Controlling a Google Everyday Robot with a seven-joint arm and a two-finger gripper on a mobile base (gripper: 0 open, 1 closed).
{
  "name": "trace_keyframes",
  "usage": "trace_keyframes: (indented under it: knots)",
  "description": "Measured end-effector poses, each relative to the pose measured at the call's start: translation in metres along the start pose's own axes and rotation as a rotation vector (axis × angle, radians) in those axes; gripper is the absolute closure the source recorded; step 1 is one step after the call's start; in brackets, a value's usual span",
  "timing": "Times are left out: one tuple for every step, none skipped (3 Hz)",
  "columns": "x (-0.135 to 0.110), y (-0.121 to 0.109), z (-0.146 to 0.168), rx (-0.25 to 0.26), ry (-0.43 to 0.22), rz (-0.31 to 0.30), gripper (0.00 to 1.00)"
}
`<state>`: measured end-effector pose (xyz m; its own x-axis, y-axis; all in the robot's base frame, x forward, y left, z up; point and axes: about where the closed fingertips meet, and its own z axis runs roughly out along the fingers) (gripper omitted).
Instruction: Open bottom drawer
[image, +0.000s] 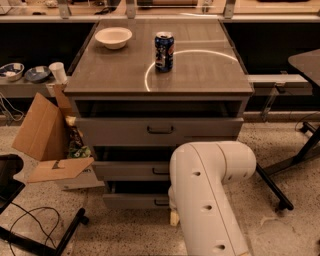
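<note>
Three drawers are counted in the cabinet; one can and one bowl are on top. The gripper is seen by the bottom drawer; whether it is open cannot be told.

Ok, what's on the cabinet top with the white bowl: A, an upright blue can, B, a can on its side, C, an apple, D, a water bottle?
A: a blue can stands upright beside the bowl on the cabinet top; the claw is low at the bottom drawer, mostly hidden behind the arm.
</note>
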<state>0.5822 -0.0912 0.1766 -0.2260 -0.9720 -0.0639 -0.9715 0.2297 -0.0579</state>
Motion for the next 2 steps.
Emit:
trace_keyframes:
  knots:
    - [0.0000,0.0000,0.0000,0.000,0.000,0.000,0.43]
    - [0.0000,0.0000,0.0000,0.000,0.000,0.000,0.64]
